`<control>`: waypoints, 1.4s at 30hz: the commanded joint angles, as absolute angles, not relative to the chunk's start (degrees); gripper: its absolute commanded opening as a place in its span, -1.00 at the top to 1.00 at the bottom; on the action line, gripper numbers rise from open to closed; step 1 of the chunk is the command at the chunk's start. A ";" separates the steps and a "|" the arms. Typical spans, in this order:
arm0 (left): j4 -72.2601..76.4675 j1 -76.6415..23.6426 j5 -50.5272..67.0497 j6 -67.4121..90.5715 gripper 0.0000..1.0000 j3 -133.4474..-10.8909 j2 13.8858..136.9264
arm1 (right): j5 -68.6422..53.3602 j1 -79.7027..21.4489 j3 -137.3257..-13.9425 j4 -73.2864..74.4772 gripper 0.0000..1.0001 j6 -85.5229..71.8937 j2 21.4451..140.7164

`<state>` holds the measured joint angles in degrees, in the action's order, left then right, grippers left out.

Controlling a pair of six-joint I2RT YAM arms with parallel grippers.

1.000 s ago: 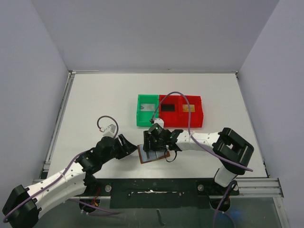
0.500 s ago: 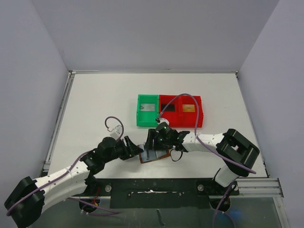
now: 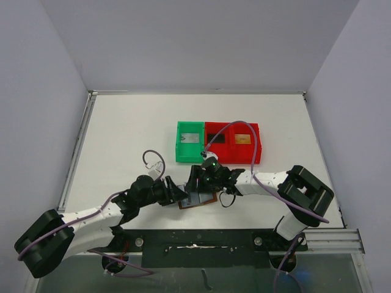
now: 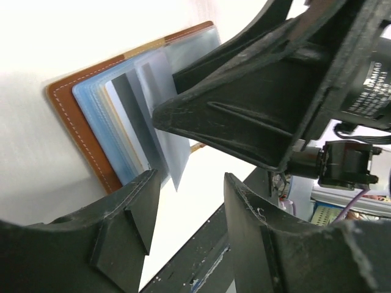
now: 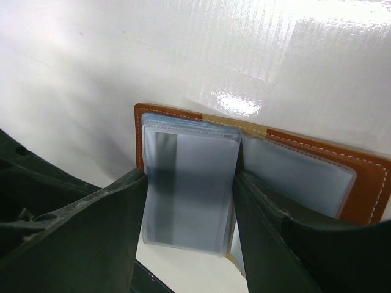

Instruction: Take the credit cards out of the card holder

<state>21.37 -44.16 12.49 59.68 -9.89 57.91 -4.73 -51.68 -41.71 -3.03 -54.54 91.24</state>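
Observation:
The brown card holder [image 3: 211, 199] lies open near the table's front edge, with its grey-blue lining up [image 4: 73, 116] [image 5: 366, 183]. A clear plastic sleeve [image 5: 195, 183] stands up from it [image 4: 162, 91] and shows a pale card with a dark stripe. My right gripper [image 3: 198, 183] [image 5: 189, 177] has a finger against each side of that sleeve. My left gripper [image 3: 177, 194] [image 4: 189, 180] is open at the holder's left edge, and the sleeve's corner hangs just above its gap. A pale grey card [image 3: 190, 138], a black card [image 3: 215, 138] and a golden card [image 3: 243, 140] lie in the trays.
A green tray [image 3: 179, 146] and a red tray [image 3: 256, 149] stand side by side just behind the card holder. The black front rail [image 3: 201, 241] runs in front of both grippers. Grey walls enclose the table on the left, right and back.
My left arm has reached right until its fingers meet the card holder's left edge, and its jaws have narrowed slightly. The right gripper shifted slightly right, staying over the holder.

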 commanded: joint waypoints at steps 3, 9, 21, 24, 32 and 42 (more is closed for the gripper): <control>26.20 -44.88 12.50 58.02 0.13 -11.67 61.64 | -5.51 -51.32 -40.78 -4.52 -0.13 -54.93 90.09; 28.48 -45.64 12.16 57.65 0.15 -12.07 64.20 | -5.62 -51.28 -40.78 -4.64 -0.13 -54.93 89.93; 32.73 -47.55 11.47 57.24 0.28 -14.11 69.59 | -6.11 -51.33 -40.44 -5.19 -0.12 -54.93 89.41; 34.38 -47.63 11.44 56.67 0.37 -14.53 71.35 | -6.41 -51.27 -40.34 -5.29 -0.12 -54.76 89.05; 34.78 -48.60 10.47 56.02 0.38 -16.06 72.80 | -6.51 -51.15 -40.43 -5.27 -0.12 -54.91 89.18; 33.84 -48.43 10.58 54.22 0.33 -19.18 74.54 | -6.17 -49.96 -40.07 -0.89 -0.32 -50.54 80.24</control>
<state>29.76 -48.34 11.18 56.16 -15.35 73.73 -5.43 -50.39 -40.23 -1.69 -53.36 86.65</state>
